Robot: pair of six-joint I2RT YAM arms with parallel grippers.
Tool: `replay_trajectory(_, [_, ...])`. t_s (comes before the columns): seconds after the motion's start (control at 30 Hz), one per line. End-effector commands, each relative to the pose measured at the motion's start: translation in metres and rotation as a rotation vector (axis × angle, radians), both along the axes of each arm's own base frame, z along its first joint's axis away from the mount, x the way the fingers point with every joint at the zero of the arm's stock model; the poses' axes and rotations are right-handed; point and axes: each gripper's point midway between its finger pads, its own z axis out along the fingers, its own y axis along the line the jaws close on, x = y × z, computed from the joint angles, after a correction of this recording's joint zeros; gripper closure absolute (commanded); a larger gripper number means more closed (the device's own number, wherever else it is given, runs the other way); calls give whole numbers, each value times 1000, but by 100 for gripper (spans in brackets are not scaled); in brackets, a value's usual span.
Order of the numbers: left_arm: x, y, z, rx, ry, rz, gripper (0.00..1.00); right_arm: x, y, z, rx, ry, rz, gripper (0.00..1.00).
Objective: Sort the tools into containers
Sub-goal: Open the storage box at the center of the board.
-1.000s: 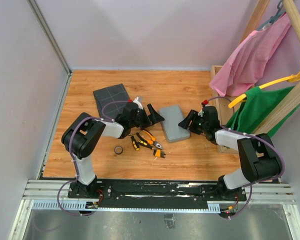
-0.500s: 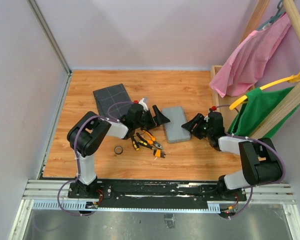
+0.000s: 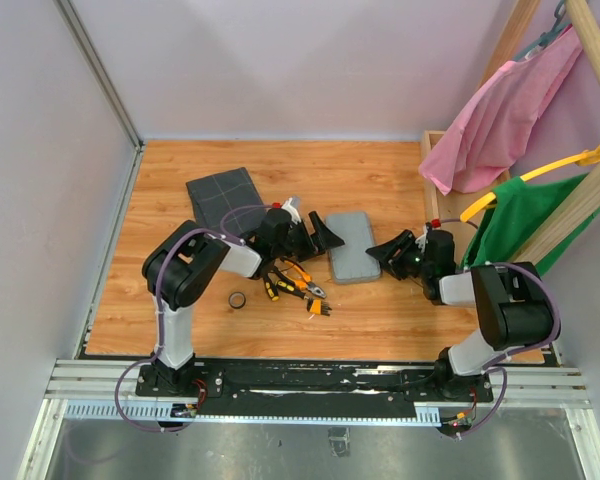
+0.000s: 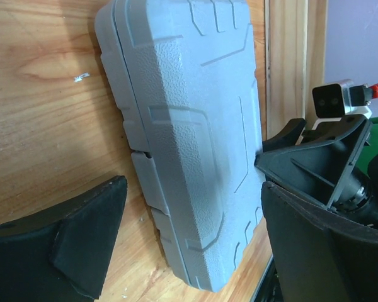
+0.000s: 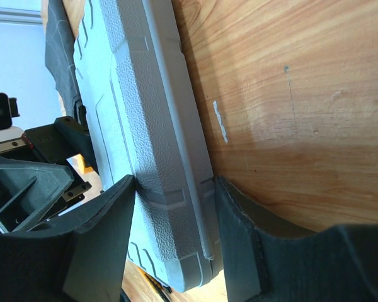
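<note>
The light-grey case (image 3: 348,246) lies closed in the middle of the table. My left gripper (image 3: 318,232) is open at its left edge; in the left wrist view (image 4: 194,189) the case (image 4: 189,126) lies between the wide-spread fingers (image 4: 69,245), untouched on the left side. My right gripper (image 3: 382,250) is low at the case's right edge; in the right wrist view (image 5: 174,181) its fingers (image 5: 94,245) pinch the case's rim (image 5: 176,126). The dark grid pouch (image 3: 223,196) lies at the back left. Pliers (image 3: 298,279), screwdrivers (image 3: 270,288), a bit holder (image 3: 320,307) and a tape ring (image 3: 237,299) lie in front of the left gripper.
A wooden rack (image 3: 540,220) with pink and green cloths on hangers stands at the right, close to the right arm. Grey walls close in the left side and back. The round orange piece does not show.
My right gripper is still at the case's right edge. My left gripper has moved right, up to the case's left edge.
</note>
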Motion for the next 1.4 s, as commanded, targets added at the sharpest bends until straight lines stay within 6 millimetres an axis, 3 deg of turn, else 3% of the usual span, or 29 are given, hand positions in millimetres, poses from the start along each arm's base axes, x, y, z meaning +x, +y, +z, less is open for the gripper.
replay_trajectory(0.0, [-1, -6, -10, -5, 22, -6, 8, -47, -24, -67, -48, 290, -96, 59])
replay_trajectory(0.27, [-2, -11, -14, -18, 37, -20, 10, -48, -27, -71, 32, 315, -141, 61])
replay_trajectory(0.67, [0, -27, 0, -69, 11, -51, 16, -51, -17, -79, 207, 306, -172, 67])
replay_trajectory(0.93, [-1, -33, -2, -94, 20, -63, 16, -56, -16, -87, 249, 313, -178, 69])
replay_trajectory(1.37, [-3, -47, 31, -255, -36, -119, 47, -52, -16, -78, 232, 272, -158, 68])
